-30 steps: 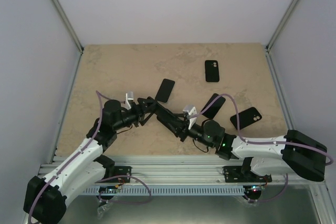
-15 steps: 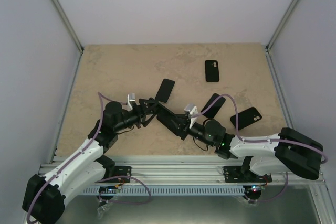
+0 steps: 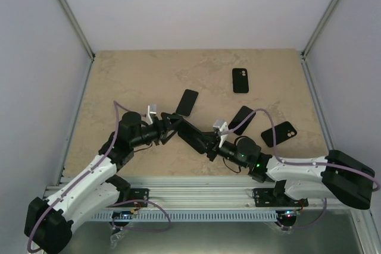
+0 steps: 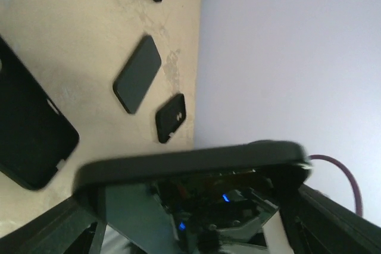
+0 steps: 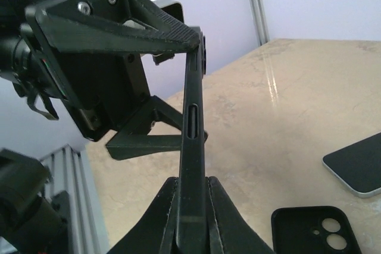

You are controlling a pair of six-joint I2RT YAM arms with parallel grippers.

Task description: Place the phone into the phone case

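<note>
Where the two arms meet over the near middle of the worktop (image 3: 131, 87), a thin black slab (image 5: 192, 117) is held up off the surface between them. Seen edge-on from the right wrist, it has a narrow slot in its side. Whether it is the phone or the case, I cannot tell. The right tool (image 5: 191, 197) is clenched on its near end, one finger flat against each face. The left tool (image 3: 173, 127) stands wide, letting go of the slab, which spans from one of its fingers to the other. Beyond them on the worktop lie a far case (image 3: 240, 80) and a right-hand case (image 3: 280, 133), both with camera cutouts. A left rectangle (image 3: 187, 102) and a middle rectangle (image 3: 240, 120), both flat and dark, lie there too.
</note>
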